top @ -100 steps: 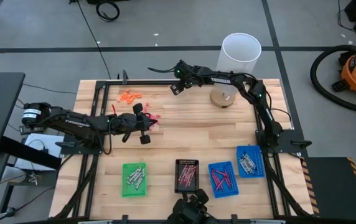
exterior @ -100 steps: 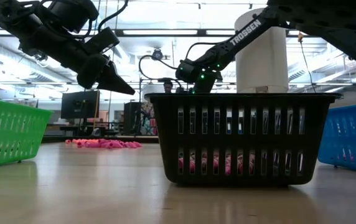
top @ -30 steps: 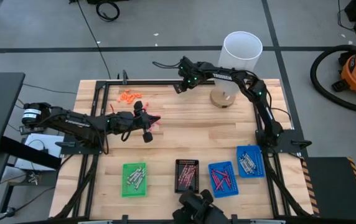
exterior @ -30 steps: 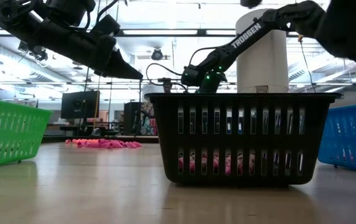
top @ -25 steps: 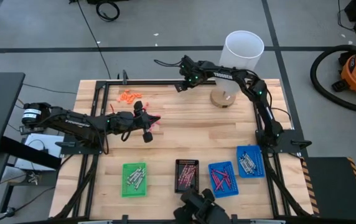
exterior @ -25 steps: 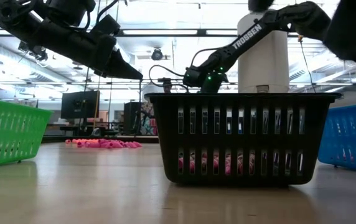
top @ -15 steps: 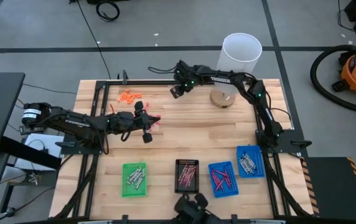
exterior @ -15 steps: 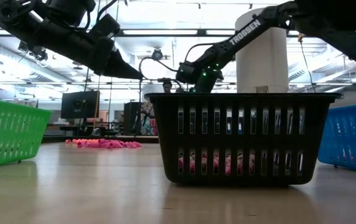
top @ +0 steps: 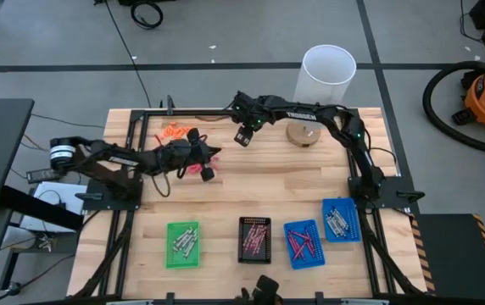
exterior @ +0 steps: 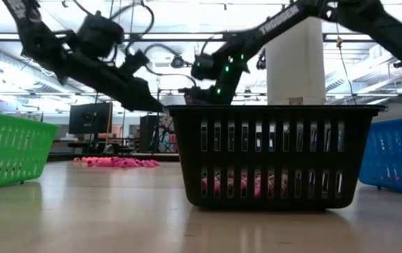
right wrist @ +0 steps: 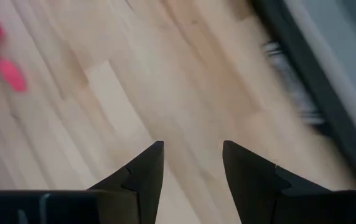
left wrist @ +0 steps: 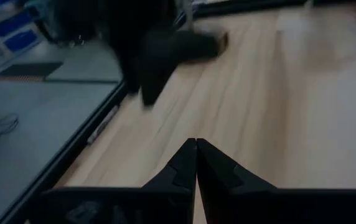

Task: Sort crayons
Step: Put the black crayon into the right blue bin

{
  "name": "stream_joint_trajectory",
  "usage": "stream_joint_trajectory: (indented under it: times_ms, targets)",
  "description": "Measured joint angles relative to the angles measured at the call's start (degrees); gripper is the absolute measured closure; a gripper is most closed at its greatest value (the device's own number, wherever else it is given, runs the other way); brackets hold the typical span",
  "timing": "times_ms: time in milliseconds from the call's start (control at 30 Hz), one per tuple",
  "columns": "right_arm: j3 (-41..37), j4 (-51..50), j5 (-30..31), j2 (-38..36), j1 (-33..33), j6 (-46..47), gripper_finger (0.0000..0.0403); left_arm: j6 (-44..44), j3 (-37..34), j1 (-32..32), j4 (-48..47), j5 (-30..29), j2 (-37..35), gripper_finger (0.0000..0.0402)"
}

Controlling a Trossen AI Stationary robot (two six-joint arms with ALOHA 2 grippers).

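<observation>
Pale wooden table (top: 310, 195), grey floor (top: 225, 34)

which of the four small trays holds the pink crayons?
The black tray, second from the left in the row along the near edge. Pink sticks show inside it; the green tray and the far-right blue tray hold grey ones, the other blue tray darker red ones.
</observation>
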Motion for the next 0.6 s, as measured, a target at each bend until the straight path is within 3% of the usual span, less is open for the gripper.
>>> stream_joint_trajectory:
  times_ms: [167,267,400,600]
  targets:
    - [0.0,-6.2,13.3,-4.6,3.5,-2.4,0.0229,-1.4,3.0,4.2,-0.1,3.6,5.7,0.0384]
    - [-0.5,-10.0,18.3,-7.1,4.6,-1.2,0.0229,-1.8,6.4,6.0,-1.9,5.7,9.4,0.0384]
    - [-6.8,-9.0,21.2,-12.1,5.7,-0.6,0.0230,-1.7,11.8,7.8,-5.3,5.8,14.1,0.0384]
    - [-22.8,3.1,22.1,-22.6,6.9,-0.3,0.0234,-1.7,22.1,10.9,-15.9,9.3,20.4,0.0384]
